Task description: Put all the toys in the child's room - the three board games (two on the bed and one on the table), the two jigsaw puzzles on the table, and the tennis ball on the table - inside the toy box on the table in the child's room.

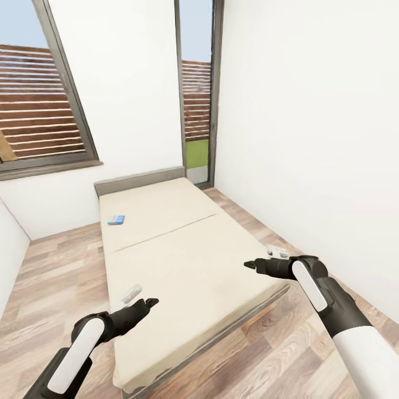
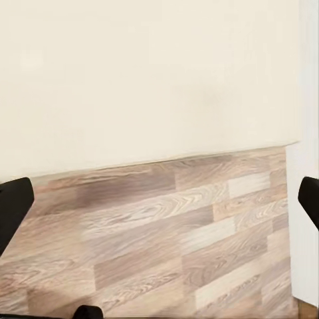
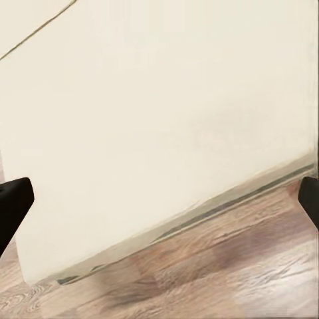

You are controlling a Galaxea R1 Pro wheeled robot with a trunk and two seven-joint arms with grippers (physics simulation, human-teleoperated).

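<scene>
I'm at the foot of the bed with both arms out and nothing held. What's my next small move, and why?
Probably roll along the bed's left side toward the headboard. The one board game in sight, a small light-blue box, lies on the far section near that edge, well beyond the left gripper and right gripper, whose jaws look open and empty.

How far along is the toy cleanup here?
Done: nothing visible; the toy box isn't in sight. In hand: nothing; left gripper and right gripper are open, hovering over the bed. Left: a light-blue board game lies near the headboard.
</scene>
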